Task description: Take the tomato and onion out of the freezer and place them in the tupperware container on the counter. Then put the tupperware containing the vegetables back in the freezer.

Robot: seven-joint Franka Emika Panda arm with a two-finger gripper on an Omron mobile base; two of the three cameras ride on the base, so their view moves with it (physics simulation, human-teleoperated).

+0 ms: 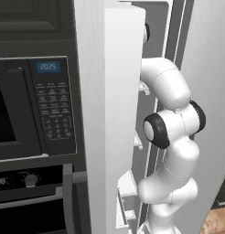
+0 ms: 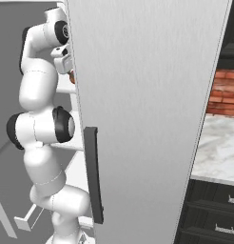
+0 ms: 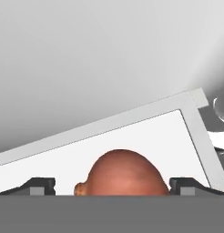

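- My gripper point(image 3: 112, 191) has its jaws spread wide apart, one dark fingertip point(image 3: 38, 185) at the lower left of the hand view and the other at the lower right, with nothing clamped between them.
- The onion point(image 3: 123, 175) sits in the gap between those two tips, an orange-brown ball with a small nub on its left side; I cannot tell whether either tip touches it.
- It rests on a white shelf point(image 3: 132, 136) with a pale grey raised rim, which runs tilted across the hand view.
- Behind the shelf I see the plain light-grey inner wall of the freezer point(image 3: 109, 54).
- From the right base view, a sliver of orange-brown shows just beside the hand, at the edge of the freezer door point(image 2: 147, 119), which hides the fingers from me there.
- That door stands open, broad and grey, with a long dark vertical handle point(image 2: 93, 174) low on its left side.
- My arm point(image 2: 40, 128) reaches up into the open compartment, past white shelves.
- In the left base view the arm bends around the white inner door edge point(image 1: 124, 91), with door bins point(image 1: 128, 183) low down beside it.
- Left of the freezer is a black microwave with a keypad point(image 1: 52, 107) and a lit blue display.
- Off to the right lies the marble counter point(image 2: 216, 147), backed by a red brick wall point(image 2: 226, 93), over dark drawers point(image 2: 209, 214).
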